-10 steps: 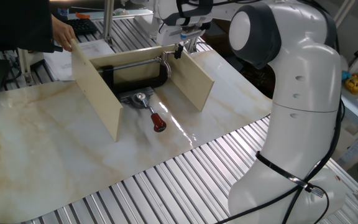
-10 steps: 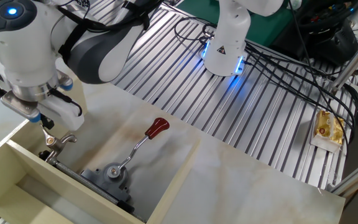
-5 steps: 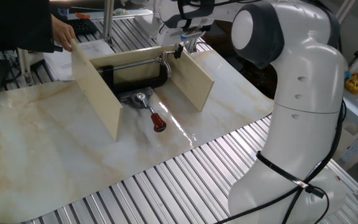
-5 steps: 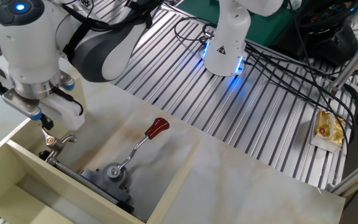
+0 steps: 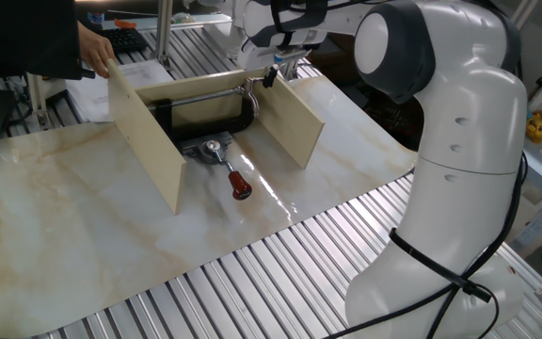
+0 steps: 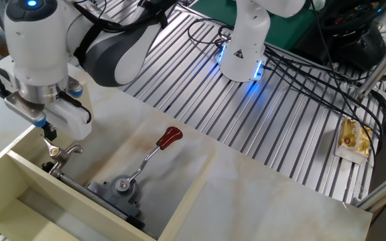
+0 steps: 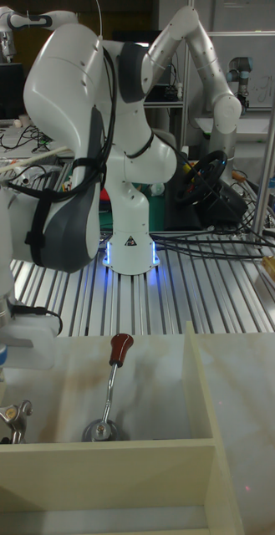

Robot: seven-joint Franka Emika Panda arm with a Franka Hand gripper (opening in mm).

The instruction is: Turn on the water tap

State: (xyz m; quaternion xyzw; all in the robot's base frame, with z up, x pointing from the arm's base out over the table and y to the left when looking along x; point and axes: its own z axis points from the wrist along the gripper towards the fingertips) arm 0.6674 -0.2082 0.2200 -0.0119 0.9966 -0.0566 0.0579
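In the other fixed view, at the left edge of the frame, the gripper (image 6: 47, 130) hung from the white arm just above a small metal wing handle (image 6: 64, 151), which I took for the end of the clamp screw. Its fingers pointed down, black at the tips, and they looked close together with nothing between them, but the gap was too small for me to be sure. Lower, along the bottom left, the wooden box walls (image 6: 52, 184) formed an open bay on the marble table (image 6: 267, 181). In the middle of this bay stood the water tap (image 6: 122, 185), a round metal base with a thin lever rising to the upper right and ending in a red knob (image 6: 169, 137). The one fixed view showed the same tap (image 5: 216, 149) in the centre left, with the black C-clamp (image 5: 205, 111) behind it. I judged that the task was not yet begun on the tap itself: the gripper was beside the clamp handle and well apart from the lever. The next move, I think, calls for travelling right toward the red knob, coming down beside the lever, and pushing it sideways around its base.
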